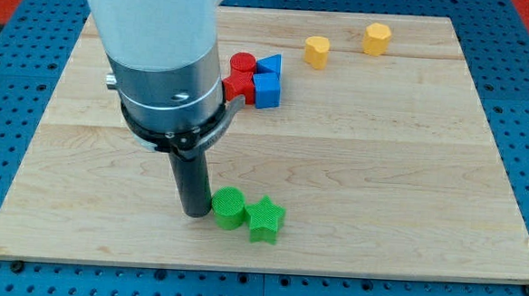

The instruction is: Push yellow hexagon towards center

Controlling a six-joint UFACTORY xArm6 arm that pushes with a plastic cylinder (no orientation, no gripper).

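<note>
Camera view, read from left to right: my tip (195, 214) is seen low and left of the frame's middle, touching or just beside the green plastic cylinder (228, 207), with the green plastic star (265, 219) next to it; no claw is fitted, so nothing can be grasped or released. Well apart, at the upper right of the wooden board (408, 174), the yellow plastic hexagon (376, 38) is found, right of the yellow heart-like block (317, 51). For a clean push, the tip is best carried round the red and blue cluster (255, 77) to the hexagon's far upper-right side, and the push then aimed down and left at the middle.

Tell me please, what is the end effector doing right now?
My tip: no jaws, holding nothing, resting beside the green cylinder, far from the yellow hexagon.
</note>
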